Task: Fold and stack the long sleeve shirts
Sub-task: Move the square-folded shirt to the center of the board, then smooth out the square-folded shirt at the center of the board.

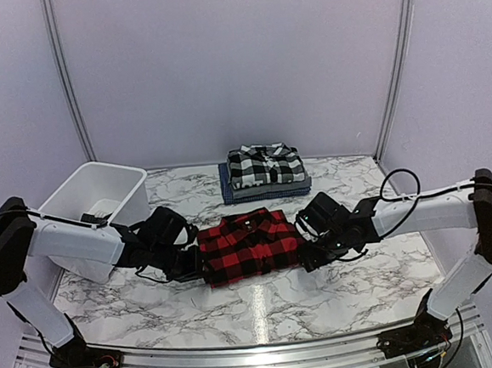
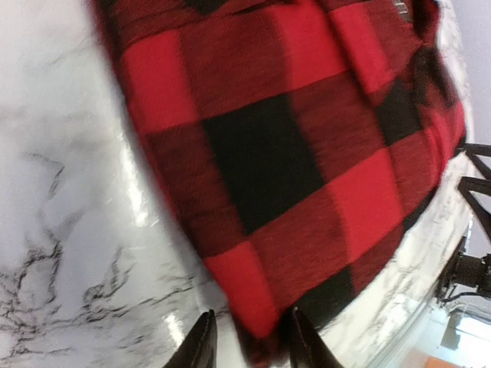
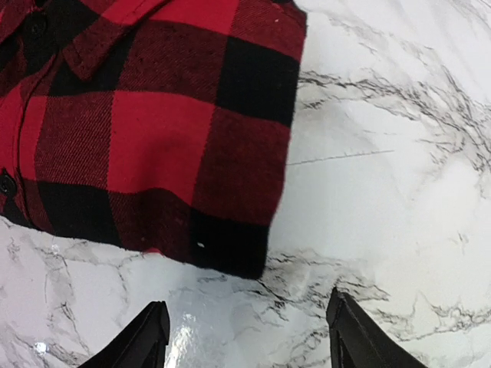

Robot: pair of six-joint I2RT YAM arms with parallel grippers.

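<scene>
Red-and-black shirt (image 1: pixel 251 245) lies folded flat at the centre of the marble table (image 1: pixel 264 310), collar toward 12 o'clock.

Left gripper (image 2: pixel 252 326) is at the shirt's 9 o'clock edge, low over the marble. Jaws are narrowly apart, with a corner of the red cloth between the fingers (image 2: pixel 303 341). A sliver of table shows beside the other finger, so it doesn't look pinched. The left wrist view is blurred.

Right gripper (image 3: pixel 247 307) is at the shirt's 3 o'clock edge. Jaws are wide apart with only marble between them. The shirt's edge sits just beyond the tips, no contact.

Black-and-white plaid shirt (image 1: pixel 264 165) is folded at 12 o'clock from the red one, near the back wall. It sits on a blue shirt (image 1: pixel 229 191) whose edges stick out underneath.

White tub (image 1: pixel 93 196) is at 10 o'clock, well apart from the stack, behind the left arm.
</scene>
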